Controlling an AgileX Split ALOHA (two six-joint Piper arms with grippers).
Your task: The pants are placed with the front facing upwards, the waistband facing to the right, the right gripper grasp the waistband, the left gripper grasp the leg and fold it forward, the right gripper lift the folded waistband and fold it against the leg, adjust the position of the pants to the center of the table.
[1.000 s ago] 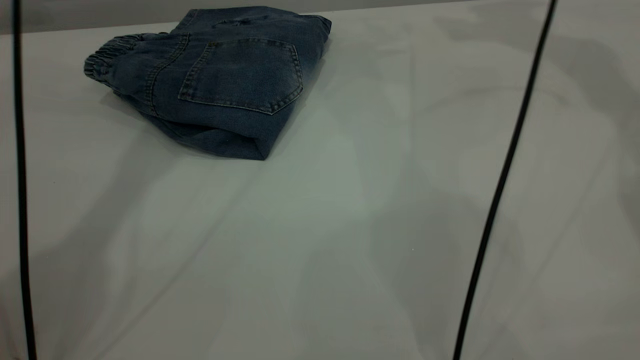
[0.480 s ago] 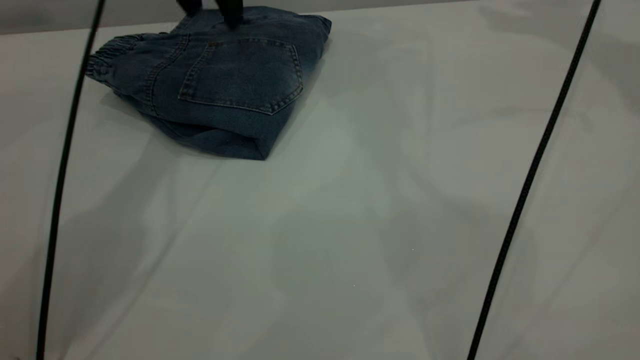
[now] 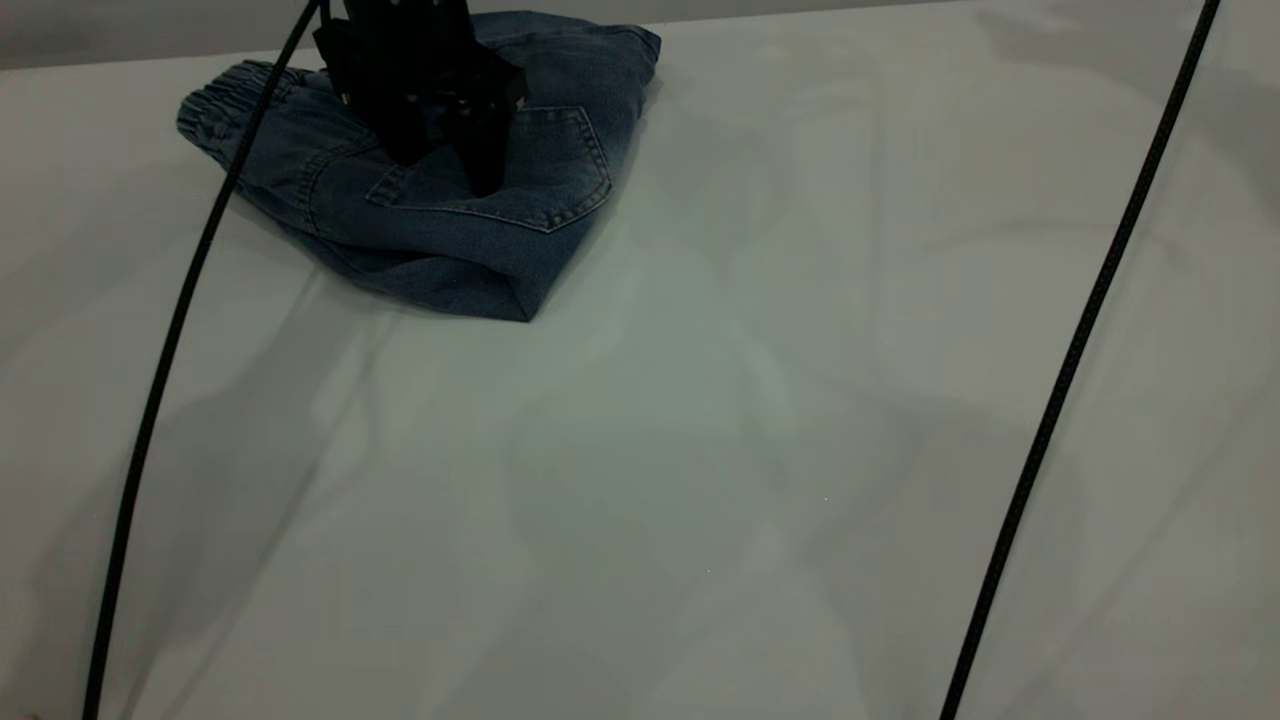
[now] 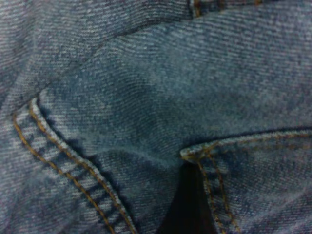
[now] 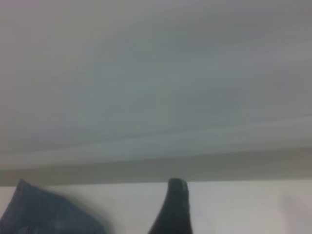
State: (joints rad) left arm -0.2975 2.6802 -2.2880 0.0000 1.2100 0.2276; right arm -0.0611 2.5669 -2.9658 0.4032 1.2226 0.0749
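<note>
Pants [image 3: 440, 190], already folded into a compact bundle with a patch back pocket [image 3: 520, 170] uppermost, lie at the far left part of the table [image 3: 700, 450], well off its centre. The waistband [image 3: 215, 100] shows as a ruched edge at the bundle's left end. I judge that both folds are done and only the shift to the centre is left.

My left gripper [image 3: 445, 165] stands on top of the bundle, its fingertips pressed down into the denim at the pocket's upper edge, where the cloth puckers around them. This placement suits dragging the whole stack without opening it. The fingers are parted; my left wrist view shows only denim, orange stitching and one dark fingertip [image 4: 187, 204] against the pocket corner.

My right gripper [image 5: 175, 207] is away from the work, high above the table; its finger state I cannot tell.

Two black cables [image 3: 1080, 340] hang across the exterior view. Nothing lies on the table between bundle and centre.
</note>
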